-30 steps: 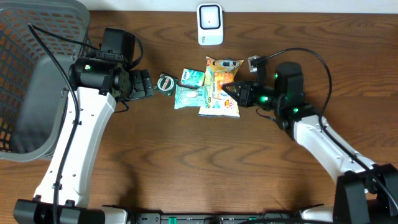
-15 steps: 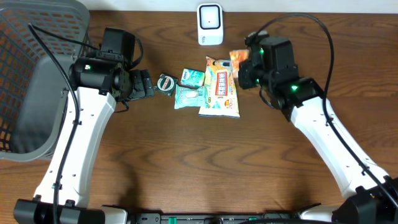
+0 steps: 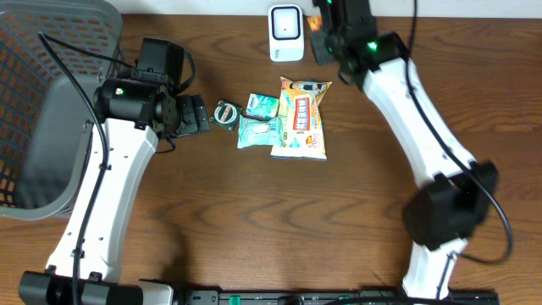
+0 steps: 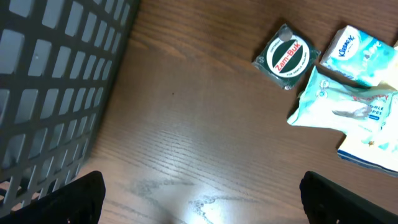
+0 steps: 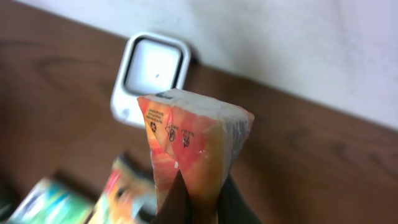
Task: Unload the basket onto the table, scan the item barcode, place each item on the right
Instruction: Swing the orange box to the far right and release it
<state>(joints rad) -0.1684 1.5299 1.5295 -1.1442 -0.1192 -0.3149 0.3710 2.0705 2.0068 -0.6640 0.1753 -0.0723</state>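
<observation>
While left fingers stay spread, right fingers clamping the orange packet have reached the scanner.

The wooden worktop is showing smooth, faintly shiny grain; the basket is looking matt plastic, the scanner smooth white plastic, the packet glossy crinkled film.
</observation>
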